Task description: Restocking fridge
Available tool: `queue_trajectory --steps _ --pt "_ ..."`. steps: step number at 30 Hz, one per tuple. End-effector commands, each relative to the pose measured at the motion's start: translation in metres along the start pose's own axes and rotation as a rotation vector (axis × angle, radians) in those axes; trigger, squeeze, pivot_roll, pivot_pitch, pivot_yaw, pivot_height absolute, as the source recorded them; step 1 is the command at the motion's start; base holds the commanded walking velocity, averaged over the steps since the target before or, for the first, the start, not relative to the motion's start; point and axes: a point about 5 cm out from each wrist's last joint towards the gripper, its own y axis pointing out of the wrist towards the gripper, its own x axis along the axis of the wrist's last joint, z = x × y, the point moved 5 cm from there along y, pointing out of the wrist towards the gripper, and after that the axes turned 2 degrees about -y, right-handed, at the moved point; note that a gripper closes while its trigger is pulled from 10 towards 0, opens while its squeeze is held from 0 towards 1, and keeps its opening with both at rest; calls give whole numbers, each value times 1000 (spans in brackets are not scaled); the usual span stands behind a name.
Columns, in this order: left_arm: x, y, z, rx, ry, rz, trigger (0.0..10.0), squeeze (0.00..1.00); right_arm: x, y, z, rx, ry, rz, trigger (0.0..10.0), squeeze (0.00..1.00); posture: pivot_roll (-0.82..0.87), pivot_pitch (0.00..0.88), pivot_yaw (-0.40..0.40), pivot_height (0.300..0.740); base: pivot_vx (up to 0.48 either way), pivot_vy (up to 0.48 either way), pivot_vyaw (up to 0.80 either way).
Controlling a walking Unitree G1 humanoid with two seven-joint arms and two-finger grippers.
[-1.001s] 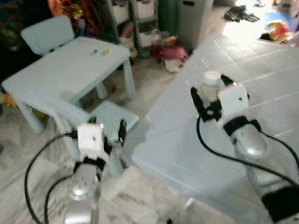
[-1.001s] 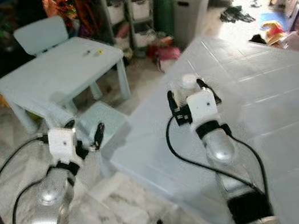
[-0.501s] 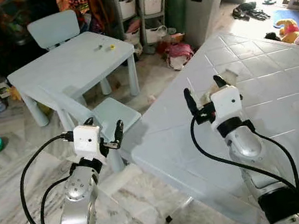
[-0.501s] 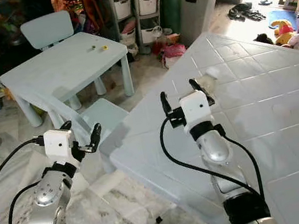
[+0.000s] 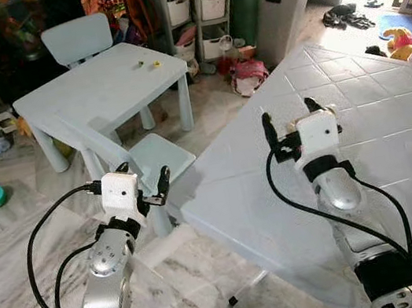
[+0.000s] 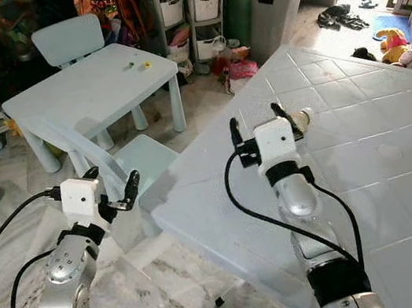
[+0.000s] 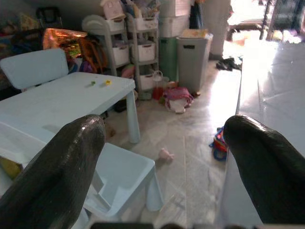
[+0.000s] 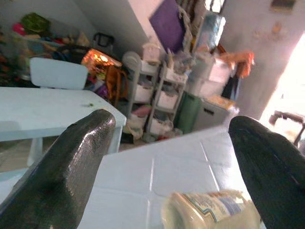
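my left gripper [image 5: 146, 184] hangs out over the floor [image 5: 17, 259] beside the small blue stool [image 5: 159, 152], its 2 fingers [image 7: 57, 171] spread wide with nothing between them, so that arm is idle for now. behind it stand the small pale table [image 5: 92, 94] and its chair [image 5: 76, 40]; nothing there looks like part of my job. moving right, the big white tiled tabletop [image 5: 396, 144] runs under my right arm, and my right gripper [image 6: 263, 122] sits above it with the fingers [image 8: 71, 162] parted wide and holding nothing. the task's thing, a small white bottle [image 8: 214, 213] with a printed label, lies on its side on the tabletop just past my right fingertips, its cap [image 6: 305, 115] peeking out beside the right finger in the right eye view. i cannot tell whether a finger touches it. i see no fridge from here, so i judge that i am at the pick-up step of the restocking: the bottle is not yet gripped. the next move calls for lowering and nudging the right gripper forward until the bottle's body sits between the 2 fingers, then closing across its width. since it lies on its side, it may roll away if 1 finger bumps it first.
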Motion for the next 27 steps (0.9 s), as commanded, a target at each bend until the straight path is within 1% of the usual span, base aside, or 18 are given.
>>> queue_trajectory --steps 1,4,5,6,7,8,9,10,11,12,13,16,18,21,24,26,27 --pt "-3 0 -4 -35 17 23 10000 0 -1 5 -11 -62 41 21 10000 0 28 0 -34 740 0 0 0" --pt "-4 -2 -2 -41 25 33 10000 0 -3 9 -19 -103 82 45 10000 0 31 0 -28 740 0 0 0" --pt "-4 -3 0 -39 32 39 10000 0 -5 13 -25 -128 99 67 10000 0 32 0 -24 740 0 0 0" --pt "-4 -3 0 -39 32 39 10000 0 -5 13 -25 -128 99 67 10000 0 32 0 -24 740 0 0 0" --pt "-3 -5 2 -39 37 39 10000 0 -8 19 -32 -157 113 96 10000 0 37 0 -15 740 0 0 0" --pt "-2 -8 5 -38 44 45 10000 0 -14 28 -40 -186 148 143 10000 0 42 0 -7 740 0 0 0" --pt "-2 -9 6 -37 46 46 10000 0 -15 30 -42 -192 158 154 10000 0 42 0 -7 740 0 0 0" --pt "-1 -10 7 -37 49 47 10000 0 -15 32 -44 -194 154 163 10000 0 48 18 0 740 0 0 0" --pt "-2 -14 9 -42 56 57 10000 0 -18 39 -45 -179 137 192 10000 0 57 39 8 740 0 0 0" --pt "-2 -14 9 -42 56 57 10000 0 -18 39 -45 -179 137 192 10000 0 57 39 8 740 0 0 0" --pt "-3 -19 10 -51 70 70 10000 0 -19 45 -46 -172 142 213 10000 0 75 65 14 740 0 0 0" --pt "-1 -26 13 -64 96 84 10000 0 -23 52 -48 -172 160 246 10000 0 104 91 20 740 0 0 0" --pt "0 -27 14 -64 101 83 10000 0 -22 55 -46 -160 168 250 10000 0 109 94 20 740 0 0 0" --pt "2 -33 17 -60 103 92 10000 0 -26 60 -44 -160 189 291 10000 0 131 108 24 740 0 0 0" --pt "2 -37 19 -56 106 105 10000 0 -29 62 -38 -126 191 318 10000 0 143 115 31 740 0 0 0" --pt "1 -42 18 -58 108 118 10000 0 -34 63 -30 -67 199 343 10000 0 149 116 34 740 0 0 0" --pt "1 -42 18 -58 108 118 10000 0 -34 63 -30 -67 199 343 10000 0 149 116 34 740 0 0 0"
